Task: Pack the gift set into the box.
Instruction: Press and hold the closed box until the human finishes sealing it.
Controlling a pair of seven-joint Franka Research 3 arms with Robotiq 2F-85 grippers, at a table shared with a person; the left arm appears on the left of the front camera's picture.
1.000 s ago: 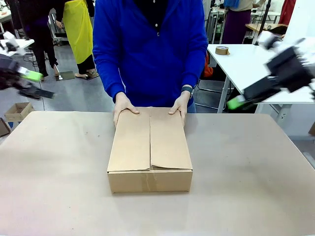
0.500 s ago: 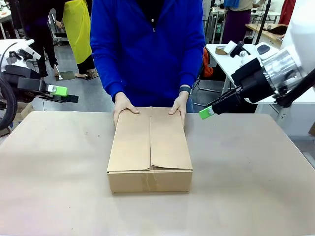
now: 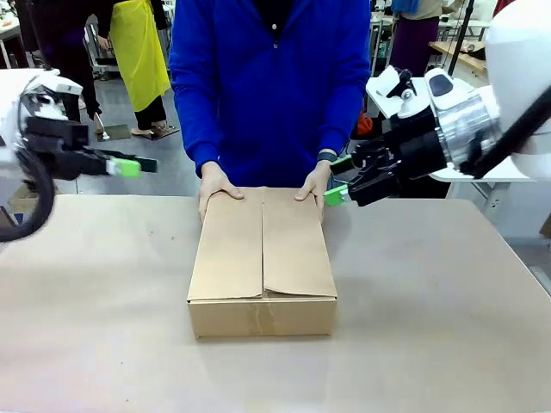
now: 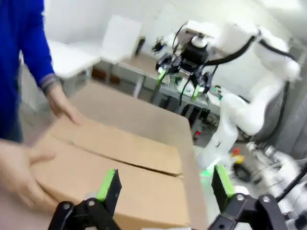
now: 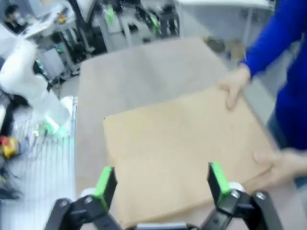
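Note:
The box [image 3: 263, 258] lies in the middle of the table with its top flaps folded shut. A person holds its far end with both hands [image 3: 215, 185]. The gift set is hidden. My left gripper [image 3: 133, 165] hovers open above the table's far left, well apart from the box [image 4: 120, 158], nothing between its fingers [image 4: 108, 184]. My right gripper [image 3: 337, 179] hangs open just right of the person's hand at the far right corner. In the right wrist view the box [image 5: 177, 143] lies beyond the empty right gripper [image 5: 160, 181].
The brown table [image 3: 430, 301] has free room on both sides of the box. A white table with a tape roll stands behind at the right [image 3: 405, 112]. People stand in the far background.
Both arms have swung inward toward the box. The right gripper came left to beside the person's hand. The left moved right. Box and hands have stayed still.

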